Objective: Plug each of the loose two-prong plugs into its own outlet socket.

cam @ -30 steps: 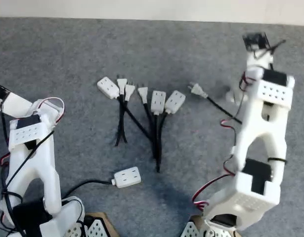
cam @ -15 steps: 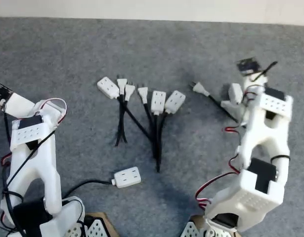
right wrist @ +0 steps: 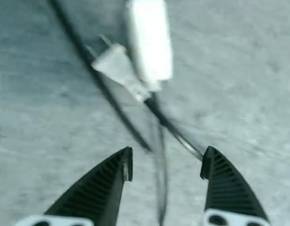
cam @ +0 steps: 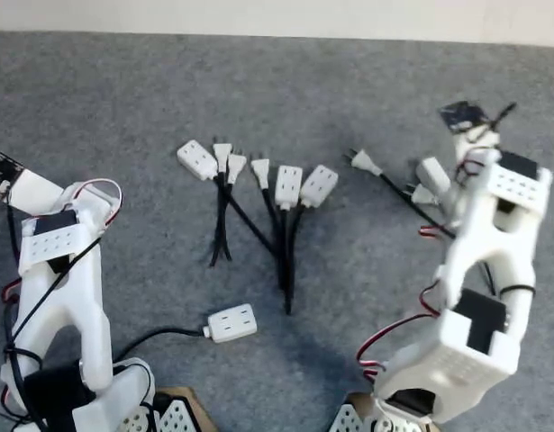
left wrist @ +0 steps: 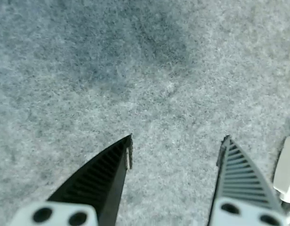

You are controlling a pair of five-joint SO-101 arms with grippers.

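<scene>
– What differs from a moment ago?
– Left of the cord bundle [cam: 281, 243], nothing. The left gripper [left wrist: 178, 141] hangs spread over grey carpet [left wrist: 135, 56], as before. Right of the bundle, the right arm [cam: 488, 243] has swung slightly farther out. The right gripper [right wrist: 168, 153] is spread and grips nothing.
– And the plug?
– The loose plug [cam: 362, 162] lies just right of the bundle, unmoved, its cable running under that arm. A lone socket [cam: 231, 322] sits nearer the arm bases.
– The room?
– A pale strip [cam: 277, 13] lies beyond the bundle.
</scene>
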